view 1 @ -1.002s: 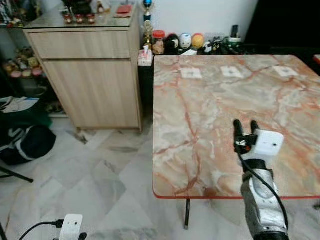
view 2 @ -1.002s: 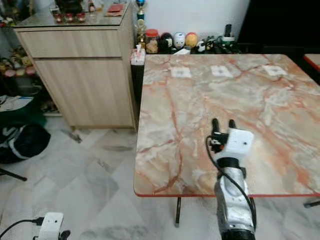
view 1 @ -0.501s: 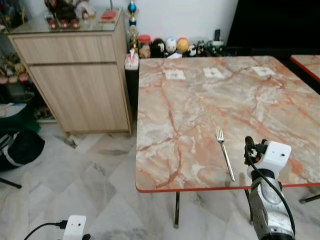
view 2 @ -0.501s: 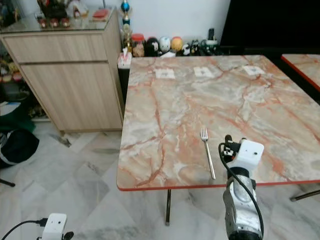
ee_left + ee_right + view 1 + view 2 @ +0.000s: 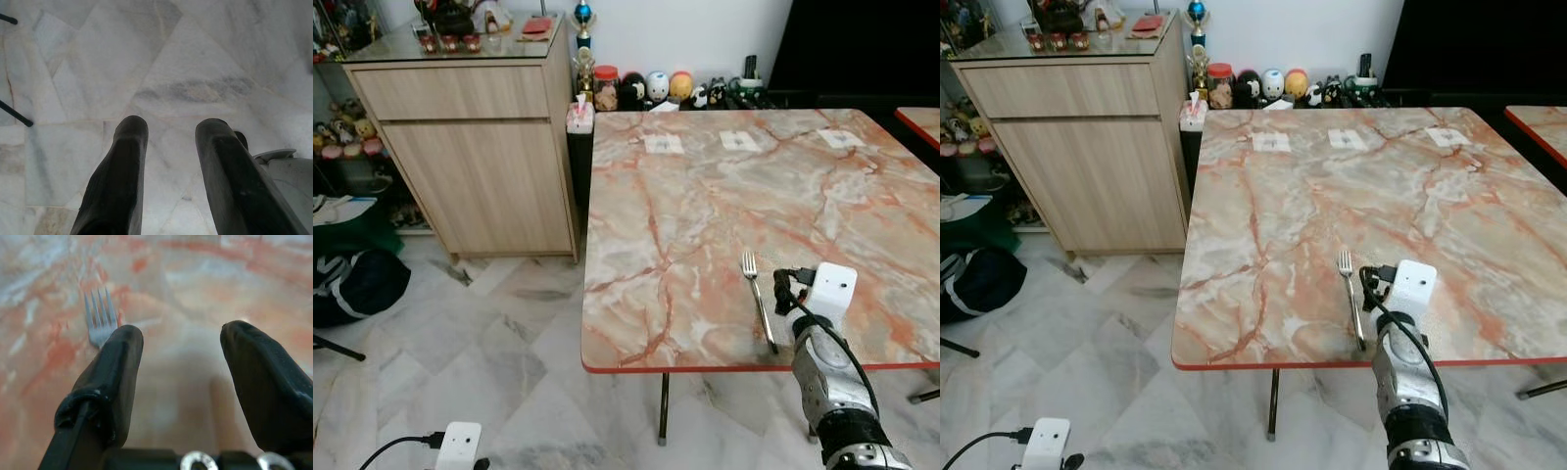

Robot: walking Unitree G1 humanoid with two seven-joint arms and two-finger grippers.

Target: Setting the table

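Fork (image 5: 759,299) flat on table (image 5: 685,196) near front edge, tines to 12, placed as setting; R gripper (image 5: 178,377) wide open, empty, beside it at 3.

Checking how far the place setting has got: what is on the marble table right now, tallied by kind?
fork: 1
white square cards along the far edge: 3
Total: 4
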